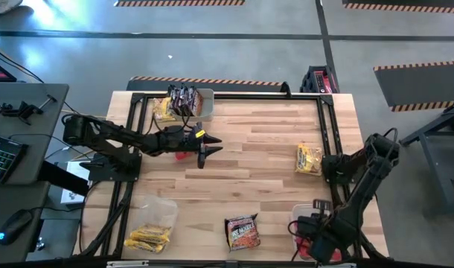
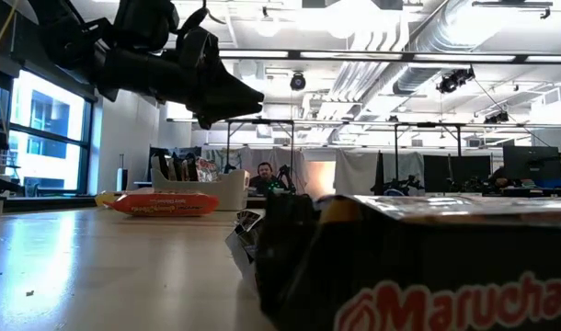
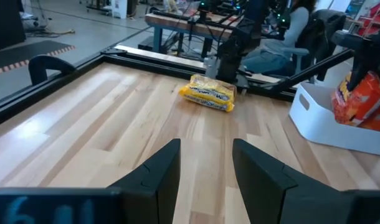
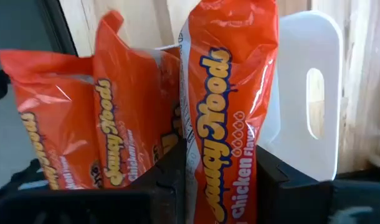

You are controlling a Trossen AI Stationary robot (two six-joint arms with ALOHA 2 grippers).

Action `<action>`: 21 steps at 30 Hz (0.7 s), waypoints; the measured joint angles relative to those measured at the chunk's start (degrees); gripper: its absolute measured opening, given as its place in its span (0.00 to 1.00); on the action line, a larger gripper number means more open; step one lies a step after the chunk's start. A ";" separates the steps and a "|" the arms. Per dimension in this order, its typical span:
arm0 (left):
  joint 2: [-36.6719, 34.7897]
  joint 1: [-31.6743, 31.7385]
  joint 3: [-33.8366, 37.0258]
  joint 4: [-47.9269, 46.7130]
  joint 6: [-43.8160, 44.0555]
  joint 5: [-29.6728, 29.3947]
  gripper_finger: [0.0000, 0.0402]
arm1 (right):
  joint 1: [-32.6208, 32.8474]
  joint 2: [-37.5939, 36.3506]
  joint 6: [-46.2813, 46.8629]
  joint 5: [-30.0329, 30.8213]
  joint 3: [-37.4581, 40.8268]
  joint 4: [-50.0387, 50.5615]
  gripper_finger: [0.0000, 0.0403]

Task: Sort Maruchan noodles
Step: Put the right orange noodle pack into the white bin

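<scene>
Noodles are partly sorted, taking the table as landmark. Dark packets stand in the bin at its far left corner, and orange packets fill the white bin at its near right corner. Yellow packets lie piled at the near left corner, perhaps inside a clear bin, though that is hard to tell. Loose on the table remain a yellow packet by the right edge, a dark packet at the near edge and a red packet under the left arm.

Over that white bin, the right gripper pinches an orange packet upright between its fingers. The left gripper hangs left of centre, jaws parted moderately and empty.
</scene>
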State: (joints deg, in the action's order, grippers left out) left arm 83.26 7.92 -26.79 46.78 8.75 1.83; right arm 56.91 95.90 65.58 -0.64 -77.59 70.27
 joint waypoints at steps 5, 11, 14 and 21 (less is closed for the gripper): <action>0.00 -0.04 0.00 -0.11 0.01 -0.02 0.34 | 0.88 0.00 -4.48 -1.12 0.67 -0.73 0.22; 0.00 -0.07 0.00 -0.13 1.58 -0.02 0.34 | 2.01 0.00 -7.39 -0.10 0.67 -0.77 0.22; 0.00 -0.07 0.00 -0.13 1.66 0.00 0.34 | 2.13 0.00 -6.31 0.11 0.67 -0.63 0.22; 0.00 -0.07 0.00 -0.15 1.64 -0.02 0.34 | 1.54 0.00 -4.11 -1.43 0.67 -0.30 0.30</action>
State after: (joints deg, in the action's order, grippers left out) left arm 83.26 7.86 -26.79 46.63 10.39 1.81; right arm 58.46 95.90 61.47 -2.07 -76.93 69.97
